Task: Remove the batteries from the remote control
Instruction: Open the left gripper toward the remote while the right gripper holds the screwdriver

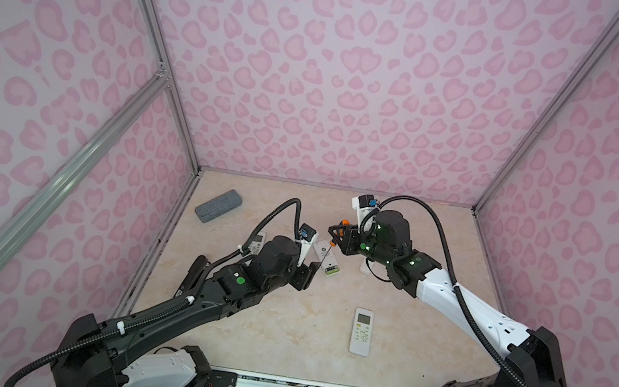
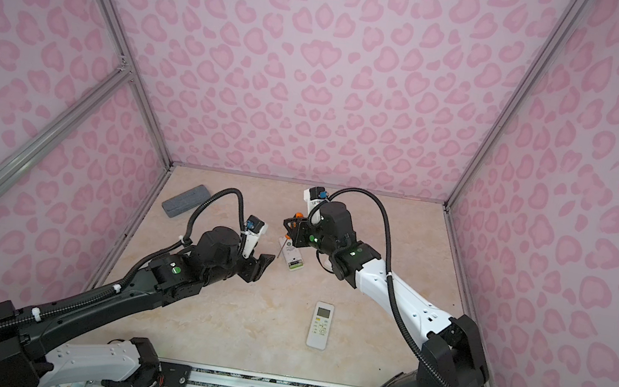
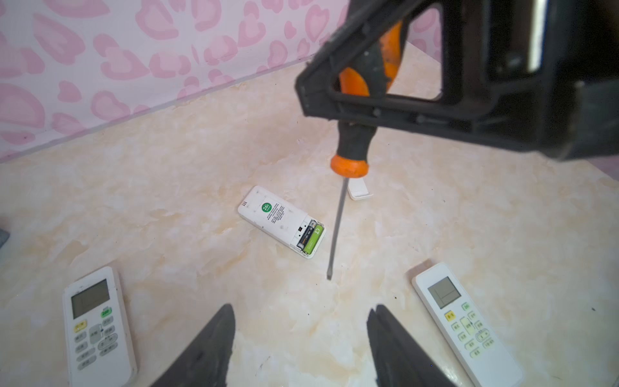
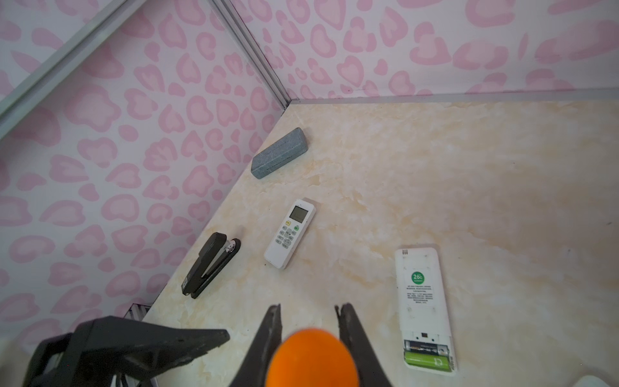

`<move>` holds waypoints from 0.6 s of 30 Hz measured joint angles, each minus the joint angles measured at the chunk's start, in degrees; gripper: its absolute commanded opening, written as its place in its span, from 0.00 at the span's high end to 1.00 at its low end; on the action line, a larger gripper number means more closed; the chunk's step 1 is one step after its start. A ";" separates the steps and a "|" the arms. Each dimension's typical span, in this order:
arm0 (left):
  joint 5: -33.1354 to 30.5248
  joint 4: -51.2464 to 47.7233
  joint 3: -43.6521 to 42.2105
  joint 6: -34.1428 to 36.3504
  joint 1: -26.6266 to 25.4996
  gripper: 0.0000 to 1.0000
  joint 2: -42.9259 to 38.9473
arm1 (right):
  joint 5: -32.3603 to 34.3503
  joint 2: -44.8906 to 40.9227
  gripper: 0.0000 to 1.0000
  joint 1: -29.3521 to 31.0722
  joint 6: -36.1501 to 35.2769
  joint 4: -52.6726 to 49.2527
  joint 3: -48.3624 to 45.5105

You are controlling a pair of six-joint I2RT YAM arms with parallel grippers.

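Observation:
The white remote control (image 3: 274,216) lies face down mid-table, also in both top views (image 1: 326,259) (image 2: 291,255) and the right wrist view (image 4: 418,295). Its battery bay is uncovered. The batteries sit side by side in it, a bright green one (image 3: 314,238) (image 4: 425,362) and a dark one (image 3: 306,234) (image 4: 422,350). My right gripper (image 4: 308,306) (image 1: 335,233) is shut on the orange-and-black screwdriver (image 3: 351,147) (image 4: 313,358). The screwdriver's tip hangs just beside the bay. My left gripper (image 3: 301,308) (image 1: 307,276) is open and empty, a little short of the remote.
Two other white remotes lie face up, one in front (image 1: 361,331) (image 3: 465,321) and one at the left (image 4: 289,234) (image 3: 97,328). A grey case (image 1: 218,205) sits back left. A black stapler (image 4: 211,264) lies by the left wall. A white cover plate (image 3: 360,191) lies beyond the screwdriver.

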 measured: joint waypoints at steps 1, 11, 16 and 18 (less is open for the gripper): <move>1.31 0.28 -0.59 -1.44 1.38 0.33 -0.37 | 0.02 -0.13 1.00 -0.50 -1.29 0.44 -0.59; 17.99 7.74 -3.41 -16.28 13.07 0.38 8.11 | -0.98 -0.57 1.00 -4.52 -12.39 8.15 -8.72; 23.45 12.41 -2.80 -22.62 14.58 0.39 16.31 | -1.70 2.82 1.00 -5.42 -14.67 13.51 -10.88; 24.81 14.08 -1.57 -24.81 15.06 0.39 19.89 | -1.90 4.50 1.00 -5.70 -15.21 15.04 -10.88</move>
